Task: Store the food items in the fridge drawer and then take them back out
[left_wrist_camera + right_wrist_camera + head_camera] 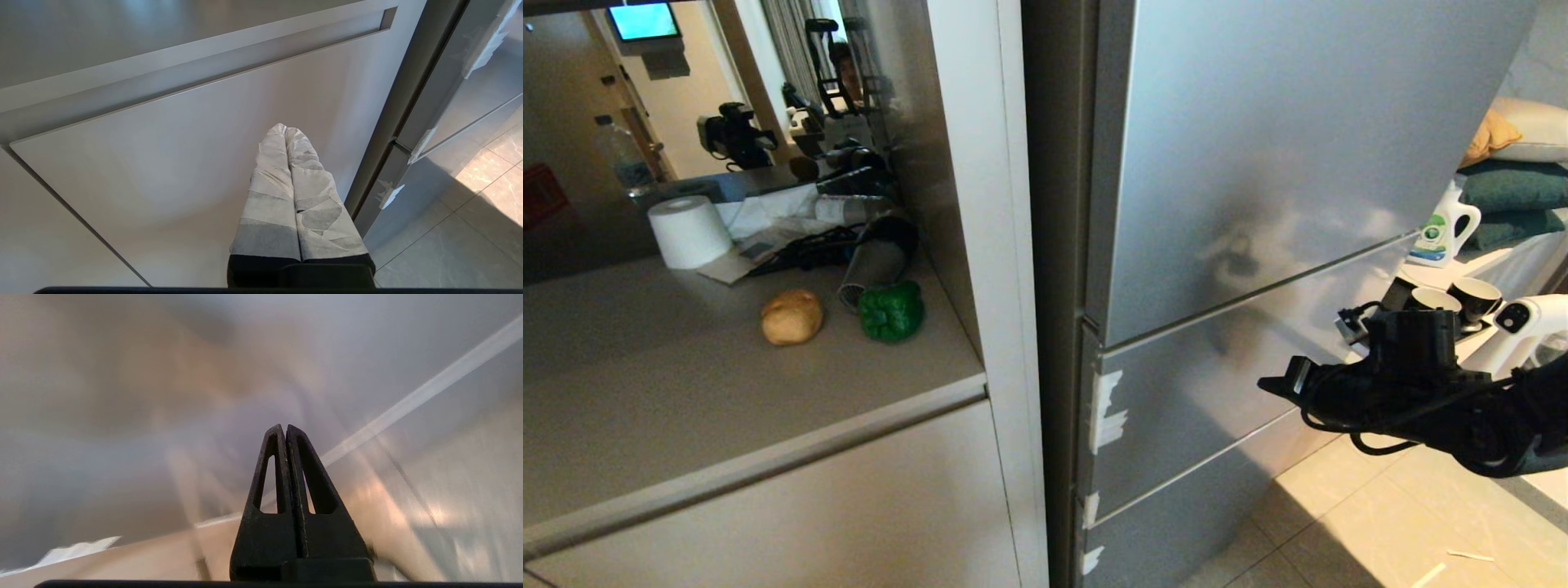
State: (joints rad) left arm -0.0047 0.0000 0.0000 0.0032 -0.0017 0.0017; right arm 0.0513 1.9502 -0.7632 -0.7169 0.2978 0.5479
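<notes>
The silver-blue fridge fills the middle and right of the head view, all three panels closed; the fridge drawer is therefore not visible, and white tape tabs sit at the panel edges. To its left stands a beige cabinet with a grey countertop.

The right arm reaches in from the right of the head view, in front of the fridge's middle panel, clear of it. The right gripper has its black fingers pressed together with nothing between them. The left gripper, fingers wrapped in white tape and also together and empty, hangs low before the cabinet door, beside the fridge's edge.

On the countertop, well back, a white paper roll stands upright. Nearer the front lie the green bell pepper and, just to its left and apart from it, the tan potato-like lump.
</notes>
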